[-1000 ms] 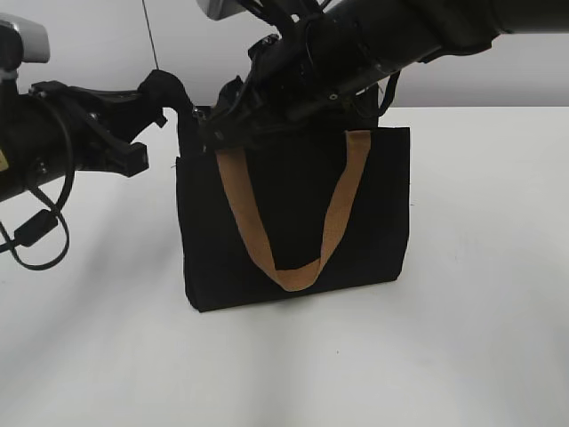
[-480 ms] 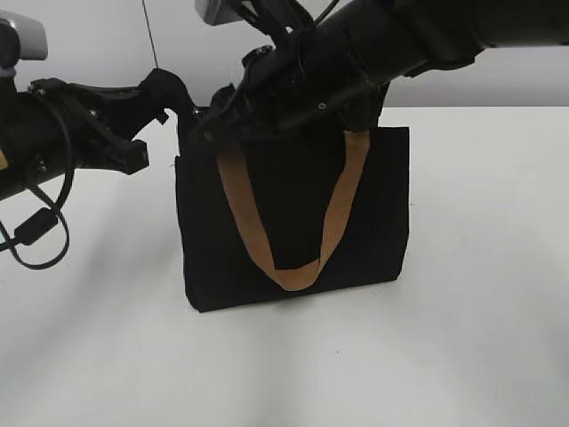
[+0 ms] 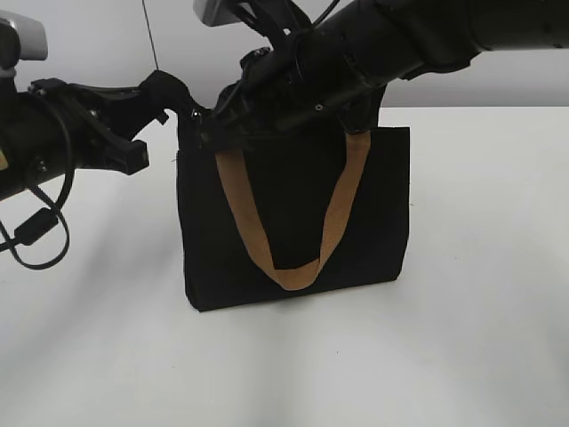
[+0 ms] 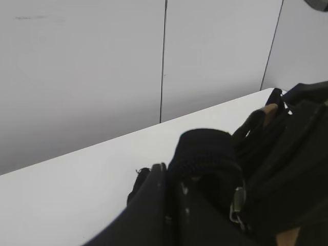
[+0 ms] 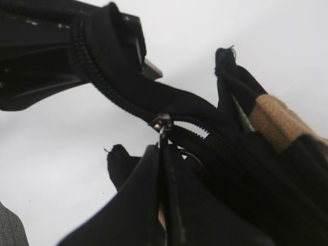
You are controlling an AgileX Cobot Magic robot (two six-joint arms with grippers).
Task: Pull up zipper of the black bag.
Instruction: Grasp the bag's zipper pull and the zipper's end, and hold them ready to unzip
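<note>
The black bag [image 3: 293, 213] stands upright on the white table, with a tan handle [image 3: 240, 213] hanging down its front. My left gripper [image 3: 158, 100] is shut on the black end of the zip track at the bag's top left corner; it shows in the left wrist view [image 4: 171, 177]. My right gripper [image 3: 206, 132] reaches across the bag's top to that same corner. In the right wrist view it [image 5: 163, 154] is shut on the pull tab under the silver zipper [image 5: 162, 122]. The zipper also shows in the left wrist view [image 4: 237, 204]. The track right of the slider lies apart.
The white table [image 3: 462, 311] runs to a grey wall behind. A second tan handle [image 5: 277, 120] lies by the bag's opening. A black cable [image 3: 36, 231] loops under my left arm.
My right gripper has moved a little to the left along the bag's top, toward the left gripper. The left arm and the bag have stayed in place.
</note>
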